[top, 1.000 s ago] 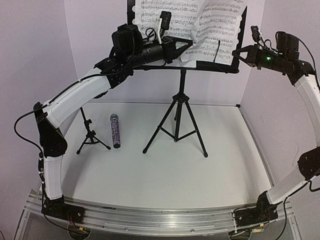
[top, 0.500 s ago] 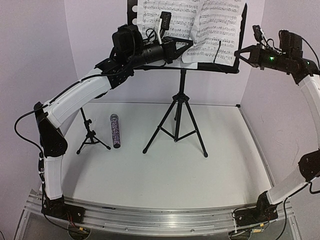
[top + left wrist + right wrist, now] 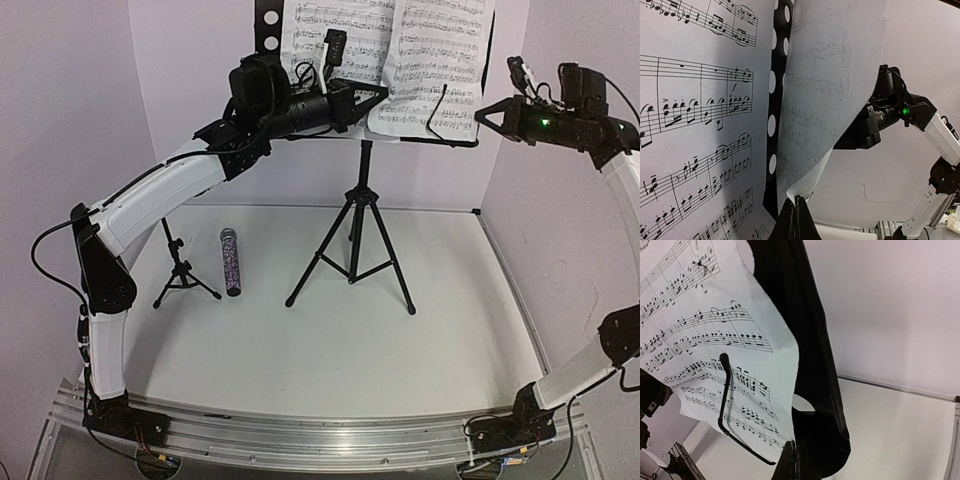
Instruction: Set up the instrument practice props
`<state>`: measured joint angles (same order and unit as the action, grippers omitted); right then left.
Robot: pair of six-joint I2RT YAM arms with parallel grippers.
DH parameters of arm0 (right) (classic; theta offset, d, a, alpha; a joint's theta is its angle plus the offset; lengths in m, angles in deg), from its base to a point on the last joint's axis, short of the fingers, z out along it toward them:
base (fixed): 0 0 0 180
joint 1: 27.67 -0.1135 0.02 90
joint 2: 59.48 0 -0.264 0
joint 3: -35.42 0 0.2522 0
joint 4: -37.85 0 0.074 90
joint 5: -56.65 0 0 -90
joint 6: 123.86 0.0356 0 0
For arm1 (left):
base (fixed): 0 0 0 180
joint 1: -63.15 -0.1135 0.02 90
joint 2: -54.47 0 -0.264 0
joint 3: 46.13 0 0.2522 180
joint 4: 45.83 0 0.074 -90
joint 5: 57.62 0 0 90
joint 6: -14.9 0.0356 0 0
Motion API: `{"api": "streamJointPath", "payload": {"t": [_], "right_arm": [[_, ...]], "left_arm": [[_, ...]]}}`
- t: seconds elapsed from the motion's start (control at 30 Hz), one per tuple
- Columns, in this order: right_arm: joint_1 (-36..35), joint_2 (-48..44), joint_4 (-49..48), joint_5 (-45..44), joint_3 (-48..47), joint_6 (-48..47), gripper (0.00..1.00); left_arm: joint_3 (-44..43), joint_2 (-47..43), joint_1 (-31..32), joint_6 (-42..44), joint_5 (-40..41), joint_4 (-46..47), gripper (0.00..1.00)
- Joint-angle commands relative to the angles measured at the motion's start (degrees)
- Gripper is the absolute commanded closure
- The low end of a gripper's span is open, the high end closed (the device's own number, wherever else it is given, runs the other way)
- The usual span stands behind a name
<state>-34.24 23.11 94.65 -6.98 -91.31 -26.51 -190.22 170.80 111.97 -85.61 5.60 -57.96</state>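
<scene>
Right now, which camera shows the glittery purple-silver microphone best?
Top external: the glittery purple-silver microphone lies in full view on the table beside the small black tripod mic stand. Neither wrist view shows it; both face the white printed music sheets.

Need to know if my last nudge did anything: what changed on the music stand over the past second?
The right sheet, bowed forward before, now lies flatter on the music stand's desk, which seems tipped more upright. The left gripper stays shut on that sheet's bottom corner; the right gripper stays shut by the desk's right edge. The microphone and small stand are unmoved.
</scene>
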Motion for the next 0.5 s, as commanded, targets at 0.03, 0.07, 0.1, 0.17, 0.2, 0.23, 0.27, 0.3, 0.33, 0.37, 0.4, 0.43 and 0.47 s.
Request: {"api": "streamJointPath", "payload": {"t": [0.03,0.07,0.1,0.17,0.2,0.23,0.27,0.3,0.33,0.37,0.4,0.43,0.47], "right_arm": [[-0.1,-1.3,2.4,-3.7,-1.2,-2.2,1.0],[0.0,-1.2,2.5,-3.9,-1.3,-2.4,1.0],[0.0,-1.0,2.6,-4.0,-1.4,-2.5,1.0],[0.0,-0.7,2.6,-3.8,-1.6,-2.6,1.0],[0.0,-0.6,2.6,-4.0,-1.6,-2.7,1.0],[0.0,-0.6,2.6,-4.1,-1.5,-2.8,1.0],[0.0,-0.6,2.6,-4.4,-1.4,-2.9,1.0],[0.0,-0.7,2.6,-4.7,-1.3,-3.1,1.0],[0.0,-0.8,2.6,-5.0,-1.3,-3.3,1.0],[0.0,-0.9,2.7,-5.6,-1.4,-3.4,1.0],[0.0,-1.0,2.7,-6.3,-1.4,-3.6,1.0],[0.0,-1.2,2.7,-7.1,-1.6,-3.8,1.0],[0.0,-1.3,2.7,-7.5,-1.7,-4.1,1.0]], "left_arm": [[0.3,0.4,-0.4,0.3,0.4,-1.2,1.0],[0.3,0.4,-0.4,0.4,0.4,-1.2,1.0],[0.2,0.4,-0.4,0.5,0.5,-1.2,1.0],[0.1,0.4,-0.4,1.1,0.6,-1.2,1.0],[0.1,0.4,-0.4,1.2,0.7,-1.2,1.0],[0.1,0.4,-0.4,1.5,0.8,-1.2,1.0],[0.2,0.4,-0.4,1.8,1.0,-1.2,1.0],[0.3,0.4,-0.4,2.0,1.2,-1.7,1.0],[0.4,0.4,-0.4,2.1,1.4,-2.7,1.0],[0.4,0.4,-0.4,2.2,1.4,-3.0,1.0],[0.4,0.4,-0.4,2.3,1.4,-3.1,1.0],[0.4,0.4,-0.4,2.3,1.3,-3.3,1.0],[0.3,0.4,-0.4,2.4,1.2,-3.4,1.0]]}}
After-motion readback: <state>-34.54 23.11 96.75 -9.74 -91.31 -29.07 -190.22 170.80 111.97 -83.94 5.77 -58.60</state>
